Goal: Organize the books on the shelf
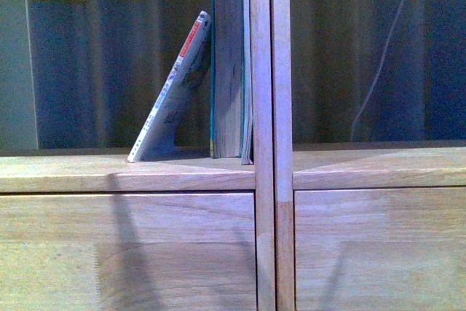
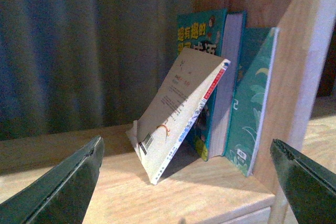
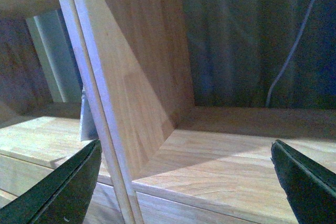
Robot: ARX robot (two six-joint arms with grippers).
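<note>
From the front, the thin paperback [image 1: 175, 89] is leaning rightward against the upright teal book [image 1: 227, 63] in the shelf [image 1: 124, 172]'s left compartment. My left gripper [image 2: 186, 179] is hovering spread before it; I should be nudging its base right. My right gripper [image 3: 186, 179] is spread, probably idle, facing the right compartment.

We are looking into a compartment of the light-wood shelf [image 2: 220, 195]. A thin paperback [image 2: 176, 116] is leaning at a slant, its top edge resting against a thicker teal book [image 2: 207, 51] that is standing upright. Another thin teal book [image 2: 254, 98] is standing just beside it, against the wooden side panel [image 2: 299, 51]. Our left gripper [image 2: 186, 182] is holding its dark fingers [image 2: 63, 187] wide apart, touching nothing.
</note>
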